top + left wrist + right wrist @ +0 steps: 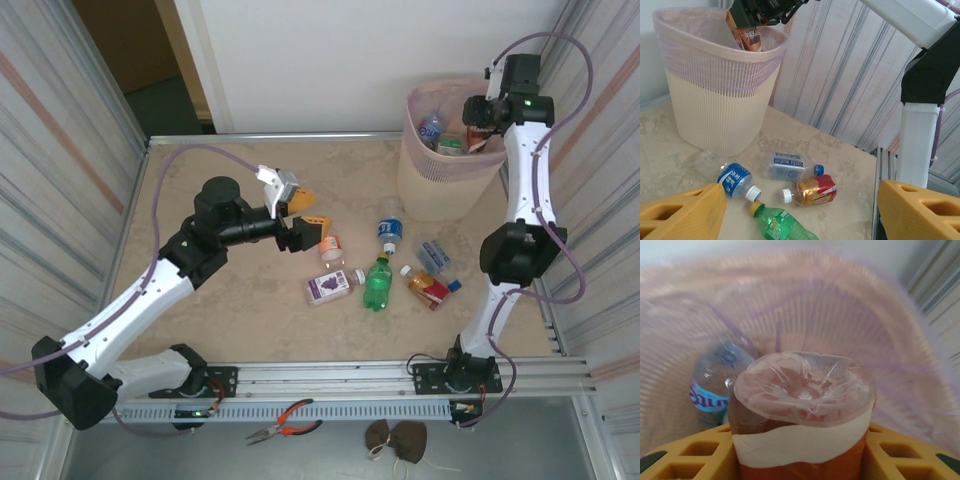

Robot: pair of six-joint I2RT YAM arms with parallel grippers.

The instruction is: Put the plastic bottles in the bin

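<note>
We find the far and left stretches of the counter (340,170) bare, giving open passage. Loose bottles (377,283) cluster between our left hand (308,215) and the bin (440,185), crowding the counter's right middle. Our right hand (478,115), gripping a brown bottle (800,440), occupies the bin's mouth; ribbed walls (60,120) hem both sides of the counter.

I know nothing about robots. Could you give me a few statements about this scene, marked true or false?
1. The right tool holds an orange-labelled clear plastic bottle over the pale pink perforated plastic bin. True.
2. The left tool grips the green plastic bottle. False: its jaws are open and empty; that bottle lies on the marbled beige table.
3. The bin is empty. False: a blue-labelled clear bottle lies inside.
4. Orange-handled pliers lie near the arms' bases. True.
</note>
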